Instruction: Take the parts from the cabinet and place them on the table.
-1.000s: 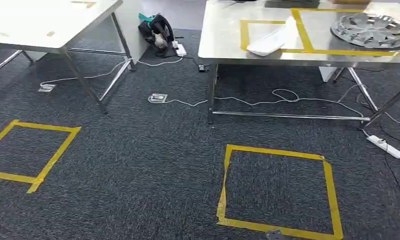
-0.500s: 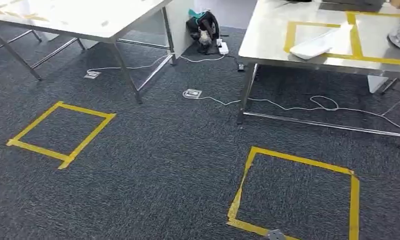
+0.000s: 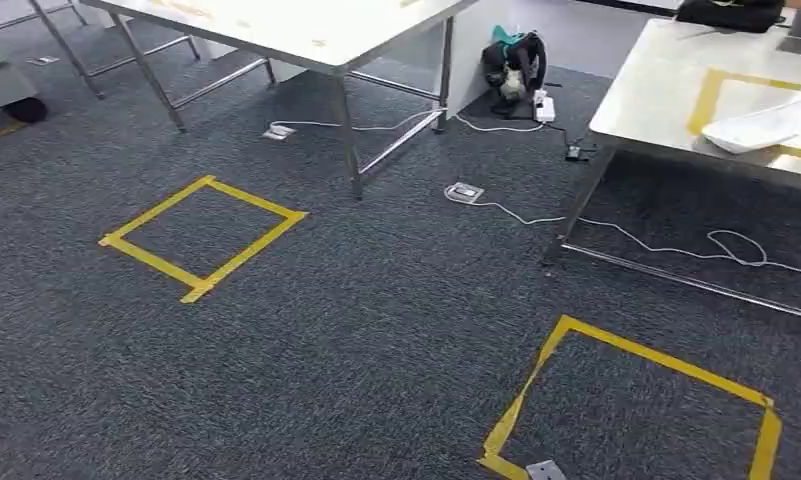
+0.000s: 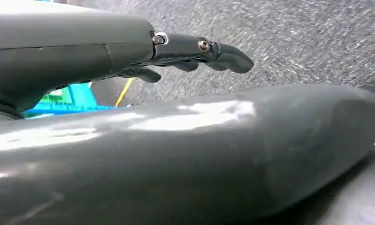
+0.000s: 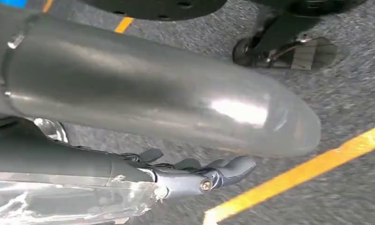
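Head view: white part [image 3: 766, 127] on steel table [image 3: 656, 95]

The floor [image 3: 356, 340] is dark grey carpet, rough and speckled, matt throughout. Stuck on it are squares of yellow tape [image 3: 204, 238], smooth and faintly shiny. The table [image 3: 666, 90] to the right of that nearer square has a brushed-metal top — dull sheen, soft reflections — on bare metal legs. A white part [image 3: 761, 128] lying on it looks like smooth plastic. The left hand [image 4: 194, 54] has dark, smooth fingers with small bright metal screws.
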You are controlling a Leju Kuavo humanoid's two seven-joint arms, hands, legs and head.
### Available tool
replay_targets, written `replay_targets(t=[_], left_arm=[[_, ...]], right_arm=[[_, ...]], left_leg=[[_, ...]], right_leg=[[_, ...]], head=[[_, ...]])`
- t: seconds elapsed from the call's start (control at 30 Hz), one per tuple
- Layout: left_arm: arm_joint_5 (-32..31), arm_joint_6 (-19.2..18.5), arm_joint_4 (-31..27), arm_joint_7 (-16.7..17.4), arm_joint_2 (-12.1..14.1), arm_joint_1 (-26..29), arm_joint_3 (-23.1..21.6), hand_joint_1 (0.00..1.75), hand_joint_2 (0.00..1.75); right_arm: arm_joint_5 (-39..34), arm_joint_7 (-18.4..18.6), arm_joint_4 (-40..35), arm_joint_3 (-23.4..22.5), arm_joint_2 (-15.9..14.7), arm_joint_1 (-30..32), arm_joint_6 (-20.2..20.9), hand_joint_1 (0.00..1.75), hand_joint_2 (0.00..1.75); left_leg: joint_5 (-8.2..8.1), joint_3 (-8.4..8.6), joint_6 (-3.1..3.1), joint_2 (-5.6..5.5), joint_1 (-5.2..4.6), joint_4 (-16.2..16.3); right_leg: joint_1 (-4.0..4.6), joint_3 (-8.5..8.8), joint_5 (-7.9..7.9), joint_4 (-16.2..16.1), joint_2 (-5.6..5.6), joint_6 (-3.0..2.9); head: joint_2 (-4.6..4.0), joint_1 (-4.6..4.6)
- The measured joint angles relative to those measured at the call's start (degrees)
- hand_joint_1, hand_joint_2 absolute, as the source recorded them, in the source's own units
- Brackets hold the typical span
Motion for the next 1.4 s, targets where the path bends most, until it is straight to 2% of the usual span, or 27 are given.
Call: replay_targets(t=[0.03, 0.13, 0.17, 0.2, 0.23, 0.3, 0.33, 0.4, 0.43, 0.47, 0.5, 0.63, 0.67, 0.7, 0.77, 0.83, 0.87, 0.9, 0.97, 1.0, 1.03, 1.17, 1.2, 1.23, 1.27, 1.33, 1.4], left_arm=[[0.00, 0.00, 0.00, 0.00, 0.02, -0.07, 0.00, 0.00, 0.00], [0.00, 0.00, 0.00, 0.00, 0.09, 0.14, 0.00, 0.00, 0.00], [0.00, 0.00, 0.00, 0.00, 0.13, 0.13, 0.00, 0.00, 0.00], [-0.02, 0.00, 0.00, 0.00, 0.11, 0.13, 0.00, 0.00, 0.00], [-0.02, 0.00, 0.00, 0.00, 0.11, 0.01, 0.00, 0.00, 0.00], [-0.09, 0.00, 0.00, -0.02, 0.04, -0.21, 0.00, 0.00, 0.00], [-0.11, 0.00, 0.00, -0.09, 0.07, -0.21, 0.00, 0.00, 0.00], [-0.11, 0.00, 0.00, -0.11, 0.07, -0.17, 0.00, 0.00, 0.00], [-0.15, 0.00, 0.00, -0.11, 0.07, -0.18, 0.00, 0.00, 0.00], [-0.20, -0.02, 0.00, -0.11, 0.09, -0.20, 0.00, 0.00, 0.00], [-0.26, -0.11, 0.00, -0.11, 0.07, -0.12, 0.00, 0.00, 0.00], [-0.44, -0.07, 0.00, -0.15, 0.07, 0.07, -0.02, 0.00, 0.00], [-0.44, -0.07, 0.00, -0.15, 0.07, 0.15, -0.02, 0.00, 0.00], [-0.46, -0.07, 0.00, -0.15, 0.07, 0.21, 0.00, 0.00, 0.00], [-0.57, -0.07, 0.00, -0.20, -0.06, -0.02, 0.00, 0.00, 0.00], [-0.61, -0.09, 0.00, -0.20, -0.11, -0.03, -0.02, 0.00, 0.00], [-0.61, -0.13, 0.02, -0.20, -0.09, 0.05, 0.00, 0.00, 0.00], [-0.63, -0.22, 0.00, -0.20, -0.07, 0.13, -0.02, 0.00, 0.00], [-0.79, -0.24, 0.00, -0.39, -0.15, 0.06, -0.02, 0.00, 0.00], [-0.83, -0.24, 0.00, -0.61, -0.18, 0.04, -0.02, 0.00, 0.00], [-0.98, -0.24, 0.00, -0.85, -0.18, -0.15, -0.02, 0.00, 0.00], [-1.11, -0.24, 0.00, -1.25, -0.15, 0.14, -0.04, 0.00, 0.00], [-1.11, -0.24, 0.00, -1.25, -0.18, 0.10, -0.04, 0.00, 0.00], [-1.11, -0.26, 0.00, -1.31, -0.18, 0.01, -0.04, 0.00, 0.00], [-1.11, -0.26, 0.00, -1.40, -0.18, -0.16, -0.04, 0.00, 0.00], [-1.09, -0.28, 0.00, -1.66, -0.24, -0.27, -0.04, 0.00, 0.00], [-0.83, -0.35, 0.00, -1.92, -0.24, -0.20, -0.02, 0.00, 0.00]], right_arm=[[0.00, 0.00, -0.02, 0.02, 0.00, -0.02, 0.00, 0.00, 0.00], [0.02, 0.00, -0.02, 0.00, 0.00, -0.02, 0.02, 0.00, 0.00], [0.04, 0.00, -0.02, 0.00, -0.02, -0.18, 0.02, 0.00, 0.00], [0.07, 0.00, -0.02, -0.02, -0.04, -0.23, 0.02, 0.00, 0.00], [0.09, 0.00, -0.02, 0.00, -0.04, -0.16, 0.09, 0.00, 0.00], [0.09, 0.02, -0.02, -0.02, -0.04, 0.19, 0.33, 0.00, 0.00], [0.11, 0.02, 0.00, -0.02, -0.04, 0.30, 0.41, 0.00, 0.00], [0.11, 0.02, -0.02, -0.02, -0.04, 0.16, 0.54, 0.00, 0.00], [0.11, 0.02, -0.02, -0.02, -0.04, 0.04, 0.59, 0.00, 0.00], [0.11, 0.02, -0.02, -0.02, -0.04, -0.04, 0.63, 0.00, 0.00], [0.11, 0.04, -0.02, -0.02, -0.04, -0.04, 0.77, 0.00, 0.00], [0.15, 0.72, -0.02, -0.02, 0.00, -0.23, 0.89, 0.00, 0.00], [0.18, 0.79, -0.04, -0.02, 0.00, -0.35, 0.94, 0.00, 0.00], [0.18, 0.81, -0.02, -0.02, 0.00, -0.44, 0.96, 0.00, 0.00], [0.15, 0.87, -0.02, -0.02, 0.00, -0.19, 1.22, 0.00, 0.00], [0.13, 0.94, 0.00, -0.02, 0.00, 0.14, 1.60, 0.00, 0.00], [0.13, 0.96, 0.00, -0.04, 0.00, 0.29, 1.66, 0.00, 0.00], [0.13, 0.94, 0.00, -0.04, 0.00, 0.28, 1.79, 0.00, 0.00], [0.13, 0.94, 0.00, -0.09, 0.00, 0.11, 1.92, 0.00, 0.00], [0.15, 0.94, 0.00, -0.11, 0.00, 0.11, 1.97, 0.00, 0.00], [0.15, 0.94, 0.04, -0.20, 0.00, 0.17, 2.03, 0.00, 0.00], [0.28, 0.92, 0.04, -0.31, 0.02, -0.06, 2.10, 0.00, 0.00], [0.33, 0.90, 0.04, -0.33, 0.00, -0.11, 2.05, 0.00, 0.00], [0.35, 0.83, 0.04, -0.35, 0.00, -0.10, 2.05, 0.00, 0.00], [0.37, 0.81, 0.04, -0.35, 0.00, -0.01, 2.05, 0.00, 0.00], [0.50, 0.83, 0.04, -0.37, 0.00, 0.21, 2.08, 0.00, 0.00], [0.52, 0.83, 0.04, -0.39, 0.00, 0.19, 2.08, 0.00, 0.00]], left_leg=[[-0.07, -0.37, -0.24, -0.76, -0.01, 0.12], [0.37, -0.69, -1.16, -2.34, 0.52, -0.44], [0.19, -0.88, -1.28, -1.20, 0.51, 0.22], [-1.48, -1.74, -1.41, 2.16, 0.35, 2.20], [-3.99, -3.56, -1.69, 3.96, 0.43, 5.93], [-8.71, -8.36, -2.13, 5.13, 0.64, 16.00], [-9.33, -9.56, -2.25, 5.18, 0.71, 18.52], [-6.77, -7.89, -2.22, 5.39, 0.74, 15.73], [-4.37, -5.31, -2.05, 5.85, 0.74, 11.09], [-2.23, -2.19, -1.84, 7.58, 0.67, 5.69], [-1.43, 0.36, -1.56, 11.11, 0.42, 1.73], [-2.03, 0.33, -0.74, 8.63, -0.02, 0.22], [-1.52, 0.77, -0.16, 7.75, 0.40, -0.16], [-1.46, 0.81, 0.01, 7.28, 0.59, -0.21], [-1.33, 0.73, 0.59, 5.87, 0.59, -0.21], [-1.39, 0.69, 0.67, 4.11, 0.53, -0.19], [-1.41, 0.73, 0.69, 3.25, 0.52, -0.18], [-1.41, 0.82, 0.68, 2.25, 0.53, -0.16], [-1.55, 1.16, 0.45, 0.53, 0.67, -0.08], [-1.70, 1.24, 0.19, -0.14, 0.72, -0.05], [-1.97, 0.93, -0.35, -0.90, 0.29, 0.53], [-1.56, 0.03, -1.76, -3.02, 1.05, 0.26], [-2.37, -0.40, -1.84, 0.76, 0.82, 1.41], [-4.09, -1.73, -2.06, 3.35, 0.73, 3.96], [-6.52, -4.13, -2.32, 4.64, 0.79, 8.52], [-10.00, -9.07, -2.58, 5.19, 0.90, 17.76], [-8.30, -9.32, -2.64, 5.25, 0.89, 17.91]], right_leg=[[-0.01, 0.05, 0.18, -0.13, -0.73, -0.91], [0.50, 0.76, 0.42, -0.16, -2.67, -2.40], [0.29, 0.62, 0.85, -0.42, -3.59, -2.94], [0.36, 0.55, 0.98, -0.43, -4.00, -3.24], [0.46, 0.45, 0.97, -0.43, -4.73, -3.41], [0.64, 0.22, 0.91, -0.42, -6.61, -3.49], [0.68, 0.11, 0.90, -0.41, -7.51, -3.50], [0.70, 0.07, 0.86, -0.41, -9.09, -3.44], [0.70, 0.17, 0.83, -0.41, -9.79, -3.38], [0.70, 0.34, 0.71, -0.41, -10.44, -3.20], [0.96, 0.53, 0.56, -0.40, -10.90, -2.94], [1.12, 1.48, -0.14, -0.60, -13.49, -1.54], [0.91, 1.31, -0.39, -0.40, -13.18, -1.00], [0.86, 0.62, -1.46, 1.22, -9.75, -0.68], [0.80, -3.43, -5.93, 9.91, -6.22, -0.57], [0.81, -8.08, -8.43, 18.27, -5.59, -0.48], [0.80, -8.96, -7.74, 18.91, -5.58, -0.52], [0.77, -8.51, -5.49, 16.64, -5.56, -0.57], [0.58, -4.56, 0.44, 6.90, -4.27, -0.70], [0.33, -2.71, 2.29, 2.55, -2.08, -0.64], [-0.10, -1.70, 1.31, 0.24, 0.09, -0.82], [0.27, -1.39, 1.38, 0.36, -2.25, -2.13], [0.30, -1.21, 1.49, 0.12, -3.10, -2.54], [0.41, -1.15, 1.42, 0.05, -3.69, -3.00], [0.56, -1.14, 1.32, 0.05, -4.60, -3.15], [0.78, -1.13, 1.10, 0.05, -6.60, -3.42], [0.81, -0.99, 0.91, 0.06, -8.22, -3.40]], head=[[0.00, -0.11], [0.00, -0.04], [0.00, -0.06], [0.00, -0.37], [0.00, -0.59], [0.00, -0.59], [0.00, -0.55], [0.00, -0.61], [0.00, -0.57], [0.00, -0.59], [0.00, -0.63], [0.00, -0.30], [0.00, -0.52], [0.00, -0.05], [0.00, 0.09], [0.00, 0.24], [0.00, 0.26], [0.00, 0.29], [0.00, 0.29], [0.00, 0.29], [0.00, 0.24], [0.00, 0.16], [0.00, 0.14], [0.00, -0.31], [0.00, -0.32], [0.00, -0.28], [0.00, -0.30]])
